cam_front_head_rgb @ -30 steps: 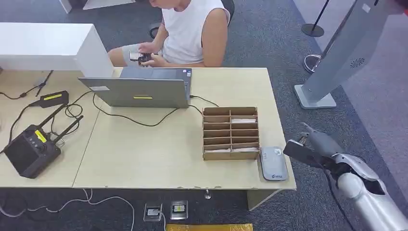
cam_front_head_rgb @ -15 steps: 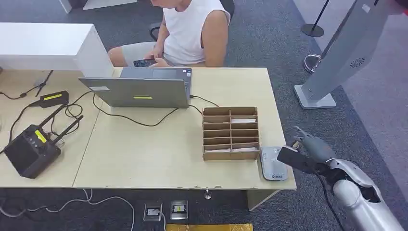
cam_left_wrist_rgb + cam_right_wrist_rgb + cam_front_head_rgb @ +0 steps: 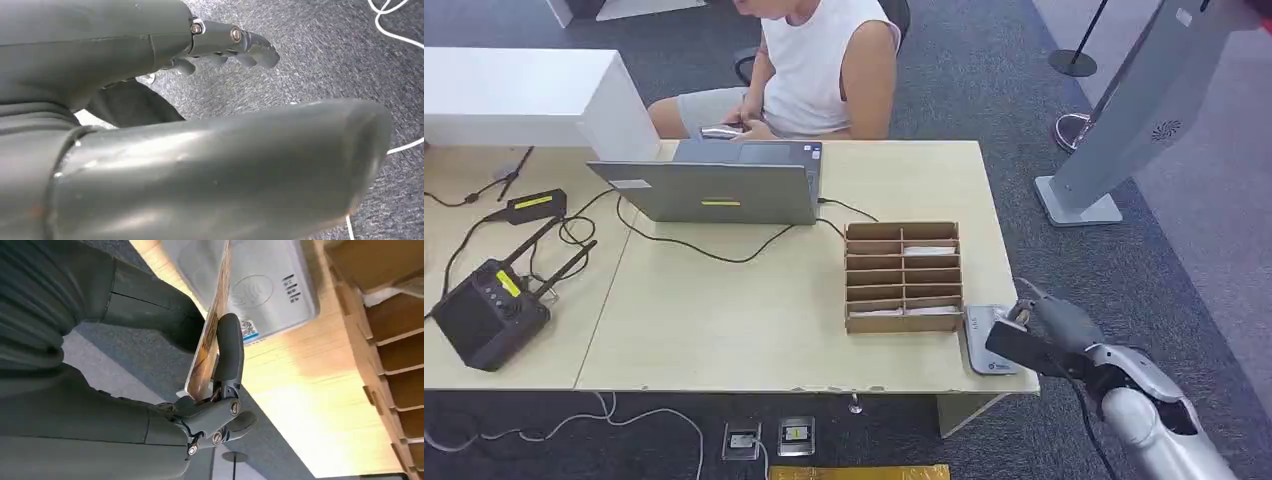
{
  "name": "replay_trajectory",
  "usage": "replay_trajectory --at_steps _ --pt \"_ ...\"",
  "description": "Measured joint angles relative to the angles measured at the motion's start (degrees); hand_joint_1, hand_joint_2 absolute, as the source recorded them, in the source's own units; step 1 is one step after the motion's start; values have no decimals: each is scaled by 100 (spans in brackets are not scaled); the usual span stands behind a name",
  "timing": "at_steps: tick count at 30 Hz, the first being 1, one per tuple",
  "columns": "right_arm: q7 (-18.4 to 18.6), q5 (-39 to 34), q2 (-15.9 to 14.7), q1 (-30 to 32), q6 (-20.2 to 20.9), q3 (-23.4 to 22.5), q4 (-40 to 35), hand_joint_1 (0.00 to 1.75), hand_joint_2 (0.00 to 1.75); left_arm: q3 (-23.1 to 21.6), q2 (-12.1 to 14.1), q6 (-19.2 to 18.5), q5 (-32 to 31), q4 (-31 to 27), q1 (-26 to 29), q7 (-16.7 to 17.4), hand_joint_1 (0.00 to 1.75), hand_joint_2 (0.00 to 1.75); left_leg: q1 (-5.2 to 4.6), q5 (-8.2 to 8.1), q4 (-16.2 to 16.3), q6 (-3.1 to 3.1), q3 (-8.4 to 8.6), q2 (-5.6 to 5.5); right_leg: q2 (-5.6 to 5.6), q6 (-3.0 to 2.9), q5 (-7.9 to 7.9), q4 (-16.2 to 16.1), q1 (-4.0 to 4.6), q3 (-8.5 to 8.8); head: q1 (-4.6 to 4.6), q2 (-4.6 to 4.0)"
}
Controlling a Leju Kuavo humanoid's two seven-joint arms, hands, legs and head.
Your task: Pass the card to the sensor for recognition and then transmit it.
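Holding the card [image 3: 212, 335] pinched between thumb and a dark finger [image 3: 230, 347], the right hand [image 3: 1036, 335] sits just off the table's right edge, right next to the card reader [image 3: 987, 340] that lies flat at the table's front right corner, just beside the cardboard slot organizer [image 3: 903, 277]. In the wrist view the card stands on edge, its long axis running out from the hand toward the reader's face, passing just left of the contactless symbol [image 3: 251, 287]. I can't tell whether it's actually touching. My guess is the next bit is mostly about tipping the card flat over that face, since the hand is already there. The left hand [image 3: 220, 47] hangs over the carpet, fingers loosely curled, nothing in it, so the right one is obviously the nearer.
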Motion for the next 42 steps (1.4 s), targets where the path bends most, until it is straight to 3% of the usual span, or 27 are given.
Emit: replay_trajectory --at_steps 10,27,42 --pt "-170 50 188 -9 -52 55 157 175 175 -26 -13 17 4 0 1 0 0 0 0 0 -1 0 -3 -1 -1 -1 -1 0 0 0 0 0" --pt "-76 -70 424 -13 -339 199 380 175 175 -72 -13 24 -42 11 -29 2 0 0 0 0 0 0 1 0 0 -1 0 0 0 1 0 0" --pt "-31 -190 441 -255 -455 155 396 175 175 -81 -13 63 -77 42 -27 2 0 0 0 0 0 0 0 1 1 0 0 0 0 2 0 0"
